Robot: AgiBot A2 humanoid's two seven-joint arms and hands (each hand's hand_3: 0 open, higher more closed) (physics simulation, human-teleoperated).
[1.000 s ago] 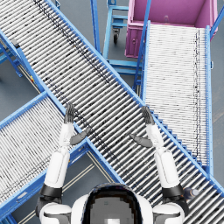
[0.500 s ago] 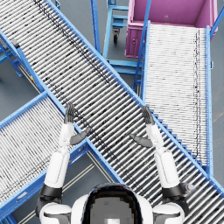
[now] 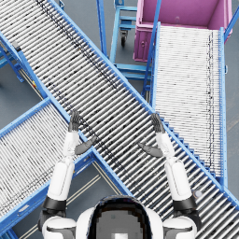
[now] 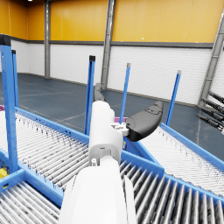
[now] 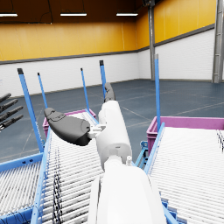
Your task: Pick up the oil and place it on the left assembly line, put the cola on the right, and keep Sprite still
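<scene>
Hovering in the lower half of the head view, both hands are spread and hold nothing. The left hand (image 3: 74, 136) is at lower left, by the blue rail where the left line (image 3: 28, 154) meets the long diagonal conveyor (image 3: 107, 98). Its fingers are straight and point up the frame, and its thumb stands out across the rail toward the centre. The right hand (image 3: 156, 139) mirrors it to the right of centre, over the diagonal conveyor's rollers, with straight fingers and its thumb out toward the other hand. The two hands are well apart.

The left line fills the lower left corner, under the left arm. The right line (image 3: 186, 93) runs down the right side of the frame, with a pink bin (image 3: 182, 14) at its upper end. A blue cart (image 3: 123, 28) stands on the grey floor at top centre, just beside the bin.

The left wrist view shows the left hand (image 4: 142, 122) with its dark thumb held away from the palm, above rollers. The right wrist view shows the right hand (image 5: 68, 126) likewise. I cannot tell from these views where the oil, cola and Sprite are.
</scene>
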